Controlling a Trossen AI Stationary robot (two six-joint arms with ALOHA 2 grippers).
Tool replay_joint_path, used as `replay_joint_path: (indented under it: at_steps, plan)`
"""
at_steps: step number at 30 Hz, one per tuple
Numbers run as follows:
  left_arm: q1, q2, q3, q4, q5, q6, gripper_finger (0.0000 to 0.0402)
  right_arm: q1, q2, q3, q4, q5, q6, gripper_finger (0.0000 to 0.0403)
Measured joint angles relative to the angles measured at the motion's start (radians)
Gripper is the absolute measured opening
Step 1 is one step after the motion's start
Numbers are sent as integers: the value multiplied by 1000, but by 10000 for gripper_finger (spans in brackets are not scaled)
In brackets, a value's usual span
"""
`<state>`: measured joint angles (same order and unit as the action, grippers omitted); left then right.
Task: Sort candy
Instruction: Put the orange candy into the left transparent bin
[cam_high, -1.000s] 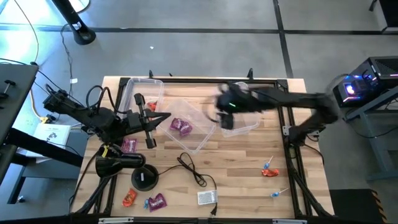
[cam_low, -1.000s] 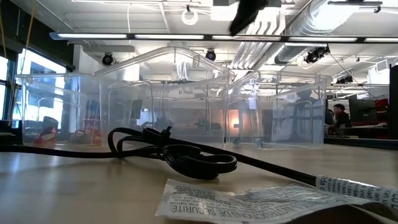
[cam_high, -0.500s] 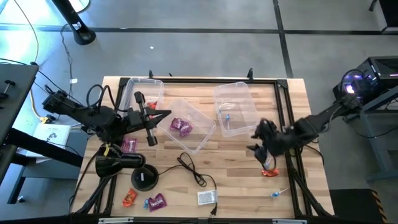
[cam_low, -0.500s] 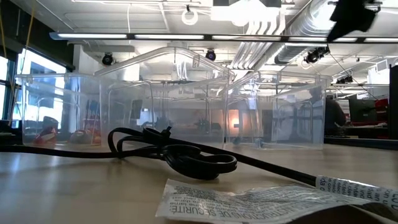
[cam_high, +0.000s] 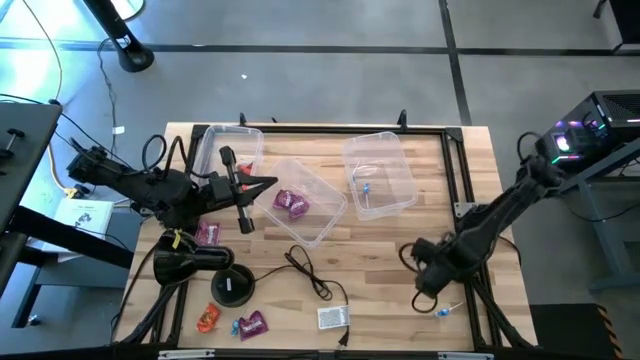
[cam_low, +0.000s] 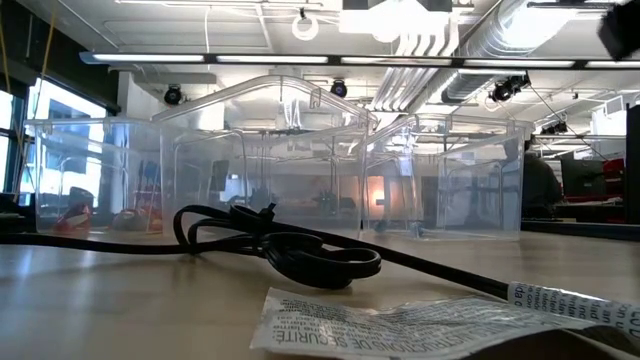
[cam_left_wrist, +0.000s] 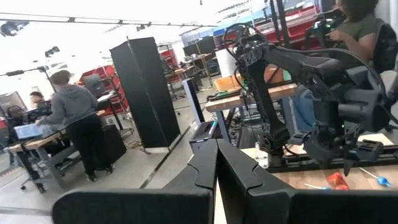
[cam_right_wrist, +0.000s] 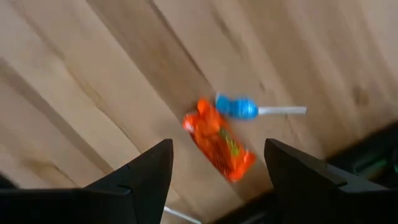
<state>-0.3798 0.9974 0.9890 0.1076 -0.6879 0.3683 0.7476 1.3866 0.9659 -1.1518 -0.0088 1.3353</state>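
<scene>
Wooden tabletop (cam_high: 380, 250) inside a black frame carried everything; open workshop beyond, people at benches in the left wrist view.

Three clear bins stood along the far half: left bin (cam_high: 228, 150), tilted middle bin (cam_high: 300, 200) holding purple candy (cam_high: 291, 203), right bin (cam_high: 380, 172) holding a blue sweet (cam_high: 366, 187). Black cable (cam_high: 305, 268) and its white paper label lay at the near edge.

Left gripper (cam_high: 262, 186) hung over the left bins, fingers pressed together, nothing between them. Right gripper (cam_high: 428, 283) was low over the near right corner, jaws spread wide and empty, straddling its target in the right wrist view.

Loose candy: orange-wrapped piece (cam_right_wrist: 219, 145) touching a blue lollipop (cam_right_wrist: 236, 107) directly under the right gripper; a second blue lollipop (cam_high: 443, 312) just nearer the edge; a purple piece (cam_high: 208, 234) under the left arm; orange (cam_high: 207, 318), blue (cam_high: 236, 326) and purple (cam_high: 254, 322) pieces at the near left.

Judgement: the sweets look light, with crinkly, slippery foil lying flat. Pinch the orange piece across its short width, mid-body, clear of the lollipop's stick; a glancing contact would likely skid it.
</scene>
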Motion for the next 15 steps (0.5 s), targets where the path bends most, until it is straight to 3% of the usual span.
replay_joint_path:
  at_steps: [8, 15]
  plan:
    - [0, 0, 0, -30, 5, -18, 0, 75, 156, 0, -3, -88, 27, 247]
    - [0, 0, 0, -62, 5, -27, 0, 61, 256, 0, -3, -102, 26, 247]
